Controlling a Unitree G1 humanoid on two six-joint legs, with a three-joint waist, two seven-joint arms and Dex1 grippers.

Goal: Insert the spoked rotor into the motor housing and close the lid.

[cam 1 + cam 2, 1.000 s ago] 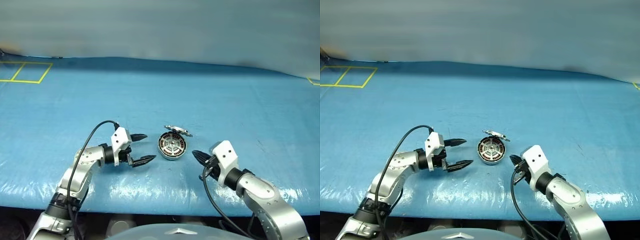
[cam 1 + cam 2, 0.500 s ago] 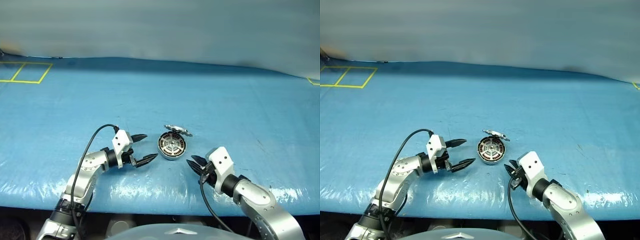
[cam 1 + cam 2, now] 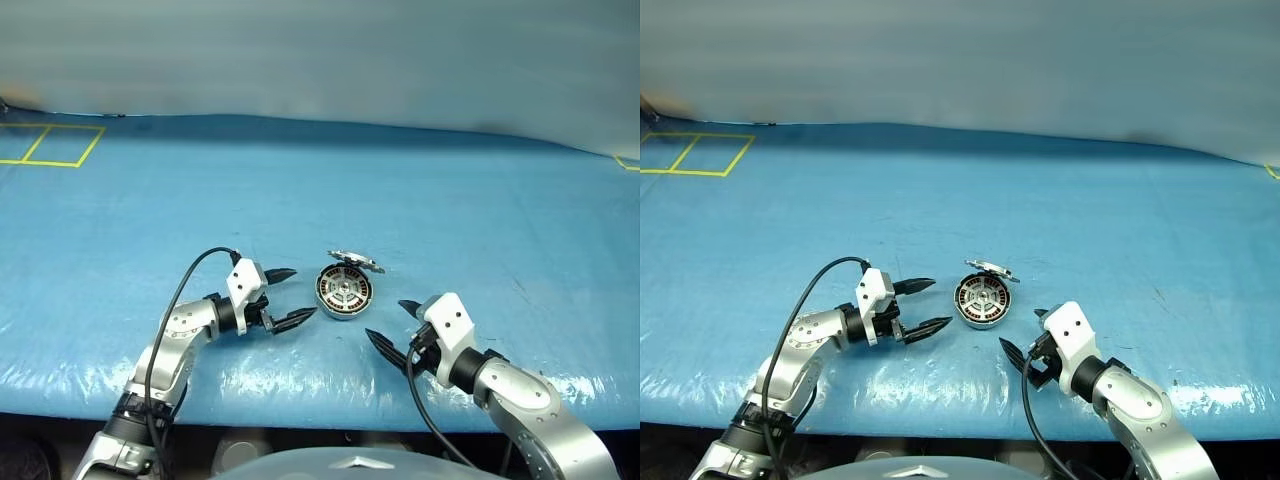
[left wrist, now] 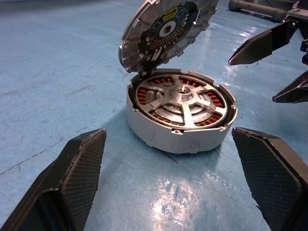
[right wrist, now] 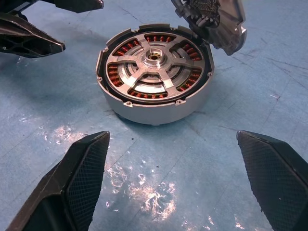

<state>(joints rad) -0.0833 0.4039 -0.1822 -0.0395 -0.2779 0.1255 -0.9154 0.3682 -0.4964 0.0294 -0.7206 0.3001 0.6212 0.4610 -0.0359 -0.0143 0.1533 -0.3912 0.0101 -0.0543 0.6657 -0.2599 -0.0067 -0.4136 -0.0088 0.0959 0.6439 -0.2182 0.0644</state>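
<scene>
Motor housing (image 3: 343,292) faces up, lid (image 3: 356,262) tilted ajar; both claws (image 3: 284,297) (image 3: 393,325) wide open, empty.

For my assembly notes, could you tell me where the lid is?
In the left eye view, the lid leans tilted on the far edge of the motor housing, mid-table.

right tool (image 3: 393,326) spread open from shut, just short of motor housing (image 3: 343,291)

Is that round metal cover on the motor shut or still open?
Open. The lid stands tilted up on the far rim of the motor housing, leaving the spoked rotor exposed.
</scene>
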